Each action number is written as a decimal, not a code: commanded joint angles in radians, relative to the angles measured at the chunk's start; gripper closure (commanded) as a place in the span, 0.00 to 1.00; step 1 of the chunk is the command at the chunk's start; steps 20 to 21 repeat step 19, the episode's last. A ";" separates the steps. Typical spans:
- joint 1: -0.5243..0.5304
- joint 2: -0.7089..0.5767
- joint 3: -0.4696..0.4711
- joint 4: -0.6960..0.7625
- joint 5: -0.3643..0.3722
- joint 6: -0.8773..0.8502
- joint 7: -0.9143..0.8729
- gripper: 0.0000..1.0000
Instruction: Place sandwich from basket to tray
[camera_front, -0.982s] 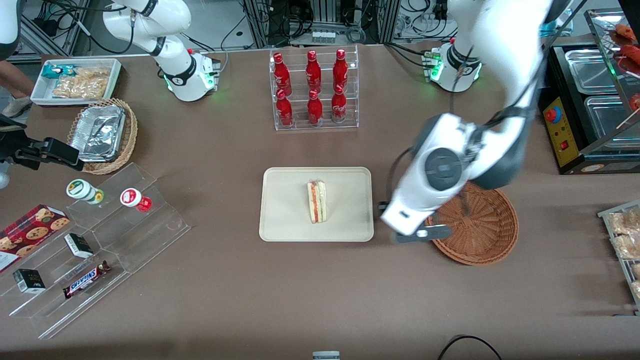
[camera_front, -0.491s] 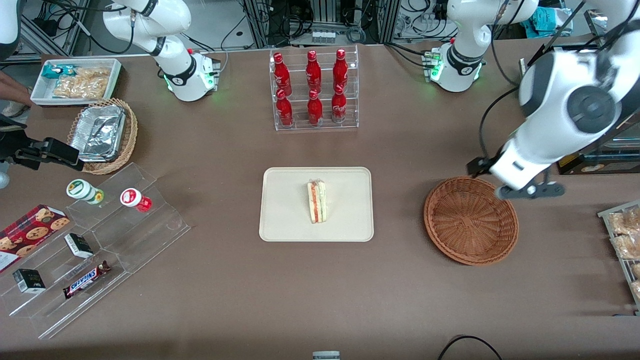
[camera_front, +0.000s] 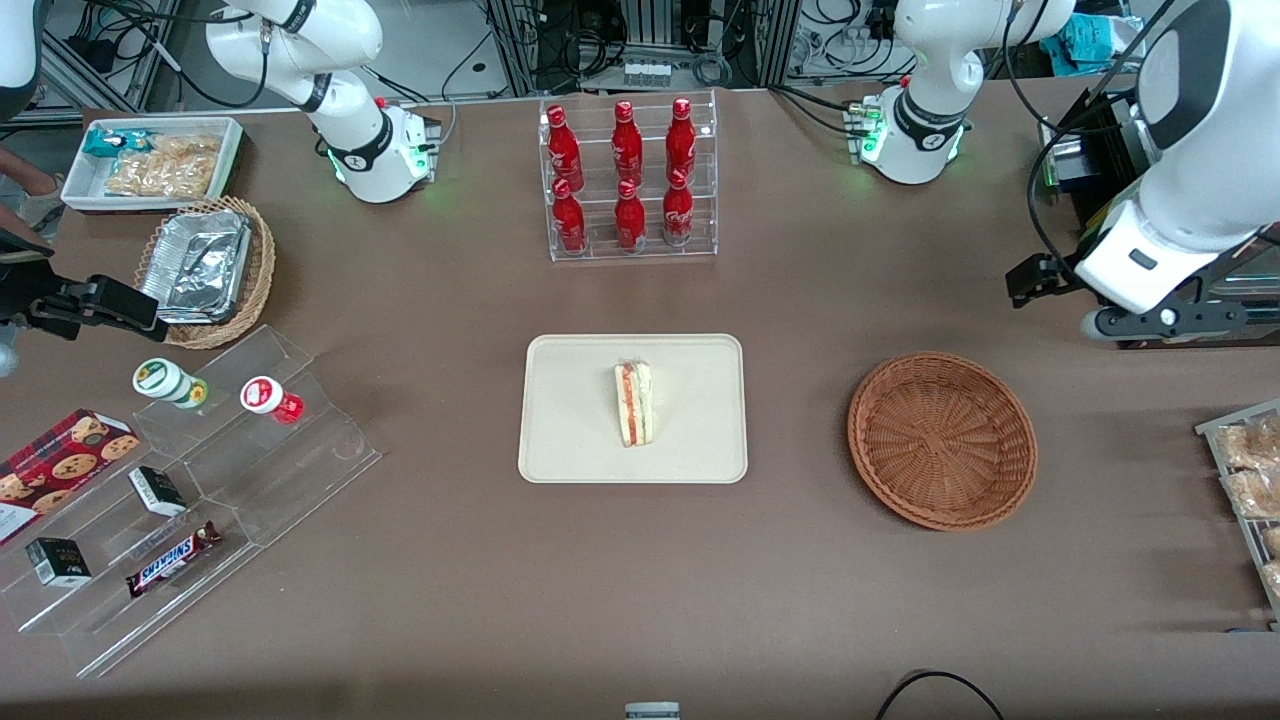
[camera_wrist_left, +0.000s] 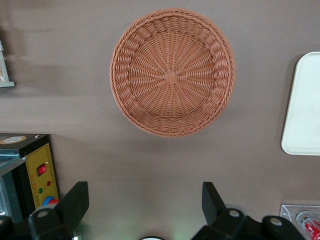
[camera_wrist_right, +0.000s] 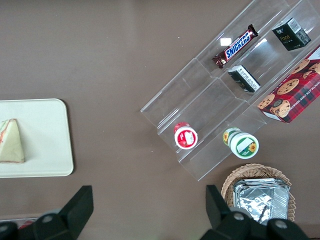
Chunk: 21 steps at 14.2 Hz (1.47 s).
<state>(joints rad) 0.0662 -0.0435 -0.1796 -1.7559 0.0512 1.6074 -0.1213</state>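
The sandwich (camera_front: 633, 403), a white-bread wedge with red and green filling, lies on the cream tray (camera_front: 570, 440) in the middle of the table; the right wrist view also shows the sandwich (camera_wrist_right: 11, 141) on the tray (camera_wrist_right: 45, 135). The reddish-brown wicker basket (camera_front: 942, 438) stands beside the tray toward the working arm's end, with nothing in it. My left gripper (camera_front: 1095, 300) hangs high above the table, farther from the front camera than the basket and apart from it. In the left wrist view the gripper (camera_wrist_left: 144, 192) is open and holds nothing, with the basket (camera_wrist_left: 172, 72) and a tray corner (camera_wrist_left: 302, 105) below.
A black appliance with a yellow panel (camera_wrist_left: 42, 175) sits close to the gripper. A rack of red bottles (camera_front: 628, 180) stands farther from the camera than the tray. A snack rack (camera_front: 1245, 470) is at the working arm's end. An acrylic stand (camera_front: 200, 480) and a foil basket (camera_front: 205, 268) lie toward the parked arm's end.
My left arm swung from over the basket's tray-side edge, up and away toward the working arm's end of the table. Sandwich, tray and basket stayed put.
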 joint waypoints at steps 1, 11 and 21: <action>0.009 0.001 -0.008 0.064 -0.004 -0.034 0.011 0.00; 0.007 0.020 -0.009 0.156 -0.040 -0.040 -0.001 0.00; 0.026 0.020 -0.006 0.159 -0.088 -0.040 0.002 0.00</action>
